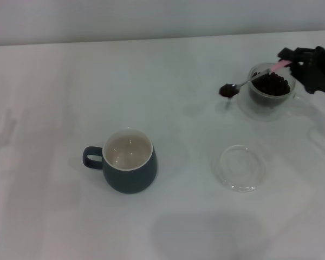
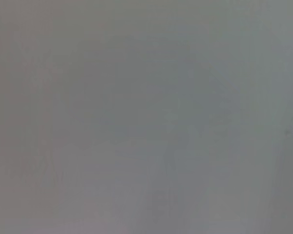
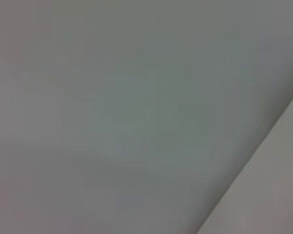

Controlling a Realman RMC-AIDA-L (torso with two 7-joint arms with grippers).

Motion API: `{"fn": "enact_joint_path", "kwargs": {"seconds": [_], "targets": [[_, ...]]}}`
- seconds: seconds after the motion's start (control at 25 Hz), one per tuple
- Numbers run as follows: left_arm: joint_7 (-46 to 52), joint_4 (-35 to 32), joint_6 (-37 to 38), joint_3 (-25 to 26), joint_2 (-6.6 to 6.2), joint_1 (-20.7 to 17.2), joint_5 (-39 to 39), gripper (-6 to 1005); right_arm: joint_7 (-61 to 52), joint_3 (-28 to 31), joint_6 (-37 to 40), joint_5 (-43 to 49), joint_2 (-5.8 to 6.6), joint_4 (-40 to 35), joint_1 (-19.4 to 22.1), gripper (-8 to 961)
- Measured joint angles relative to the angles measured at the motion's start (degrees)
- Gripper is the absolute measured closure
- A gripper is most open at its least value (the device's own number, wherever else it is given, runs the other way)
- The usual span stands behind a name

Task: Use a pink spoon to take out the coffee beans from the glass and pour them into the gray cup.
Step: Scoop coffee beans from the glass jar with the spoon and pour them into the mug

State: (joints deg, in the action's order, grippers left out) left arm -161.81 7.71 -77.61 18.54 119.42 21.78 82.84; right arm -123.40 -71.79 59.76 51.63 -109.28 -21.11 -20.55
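At the far right of the table, the pink spoon (image 1: pixel 253 79) is held level above the white surface, its bowl loaded with coffee beans (image 1: pixel 227 90) and poking out to the left past the rim of the glass (image 1: pixel 270 91). The right gripper (image 1: pixel 293 64) pinches the pink handle end from the far right side. Keeping the spoon flat looks deliberate, so the scoop stays in the bowl on its way across. The glass, below the stem, holds a dark heap of remaining beans.

Well apart, at near left of centre, the gray cup (image 1: pixel 129 161) stands upright with its handle pointing left and its mouth open upward, ready to receive; its cream inside appears bare. Between the two and nearer the right, a shallow clear dish (image 1: pixel 241 167) lies flat on the table (image 1: pixel 59 86), away from the straight line from glass to cup.

Counted: one spoon, one glass, one cup, one dish. The beans are too many to count.

The left gripper is out of sight.
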Motion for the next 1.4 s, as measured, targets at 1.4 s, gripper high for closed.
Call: {"fn": "enact_joint_path", "kwargs": {"seconds": [1.4], "targets": [[0.0, 0.0, 0.7, -0.3, 0.09, -1.7, 0.0, 111, -5.2, -16.3, 0.9, 1.6, -5.74, -9.4, -4.0, 802]]}}
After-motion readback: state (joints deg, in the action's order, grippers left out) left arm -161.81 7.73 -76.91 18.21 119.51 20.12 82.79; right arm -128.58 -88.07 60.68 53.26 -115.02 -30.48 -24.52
